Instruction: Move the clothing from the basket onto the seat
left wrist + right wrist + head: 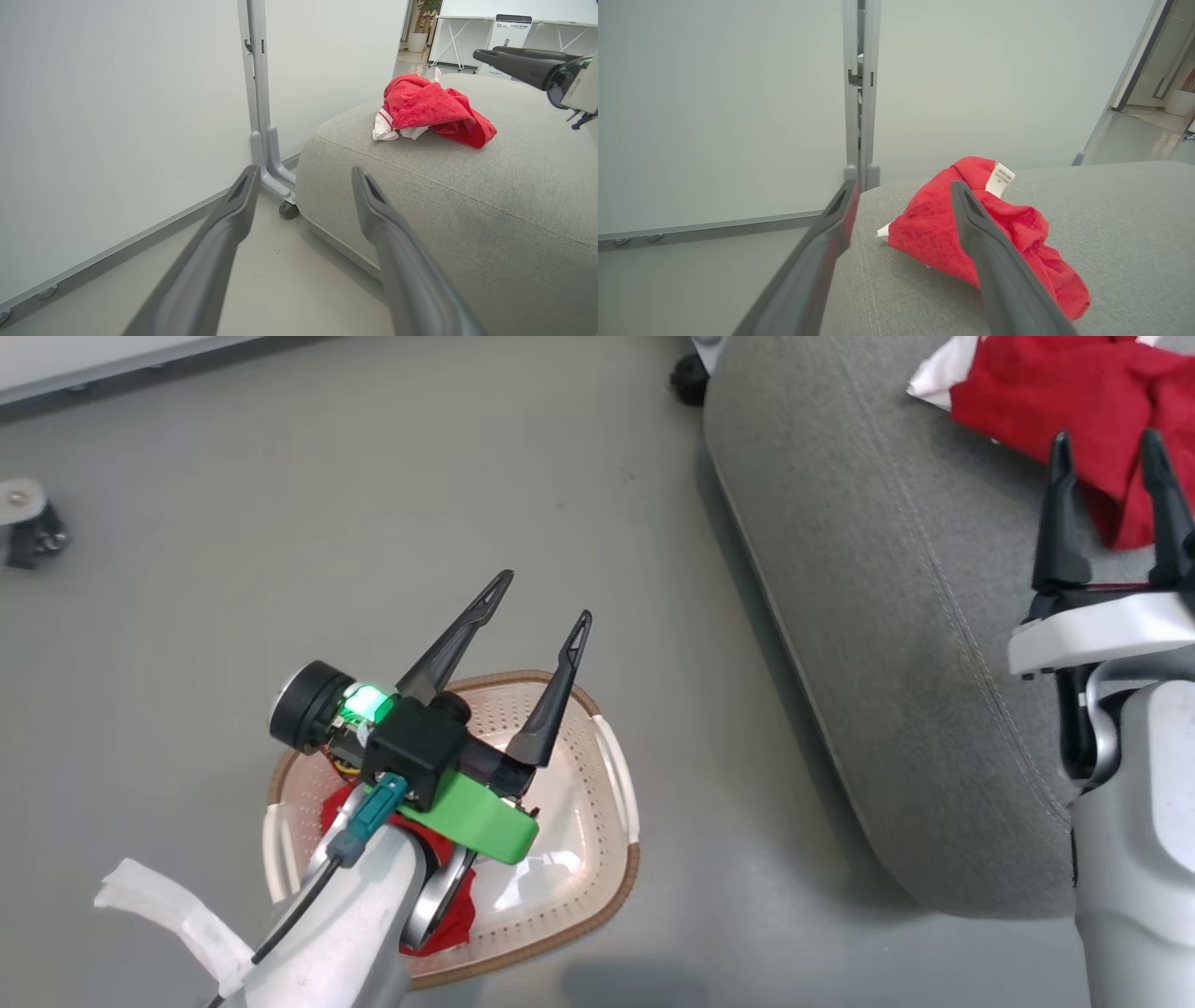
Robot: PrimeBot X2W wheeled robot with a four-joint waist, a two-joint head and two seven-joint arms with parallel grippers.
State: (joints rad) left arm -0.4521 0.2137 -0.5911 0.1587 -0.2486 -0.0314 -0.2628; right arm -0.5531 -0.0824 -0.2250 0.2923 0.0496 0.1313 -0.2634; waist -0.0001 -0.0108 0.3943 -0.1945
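Found the left pincer [544, 596] poised above the basket [637, 873], jaws spread wide, gripping nothing. Noted a green light [366, 702] lit on its wrist housing.

Found the basket standing on the grey floor [280, 569], just off the left edge of the seat [887, 616], not touching it. Saw the basket garment [448, 929], bright red, lying in the basket's bottom, mostly hidden under the left forearm. Could not make out its shape.

Found the right pincer [1105, 436] held over the seat, jaws parted, clasping nothing, fingertips aimed at the seat garment [1055, 392]. In the right wrist view, saw one finger crossing in front of the red cloth. Could not tell whether it touched.

Recorded the seat garment as a crumpled red heap resting on the seat toward its far edge, not far in from the corner beside the caster [288, 210]. Saw white trim showing at the end nearer that corner, and a small white tag [1000, 179] standing up at the top of the heap.

In the left wrist view, noted a pale partition panel [117, 116] and its grey post [257, 93] beyond the seat's corner, the caster at the post's foot close to the seat's side.
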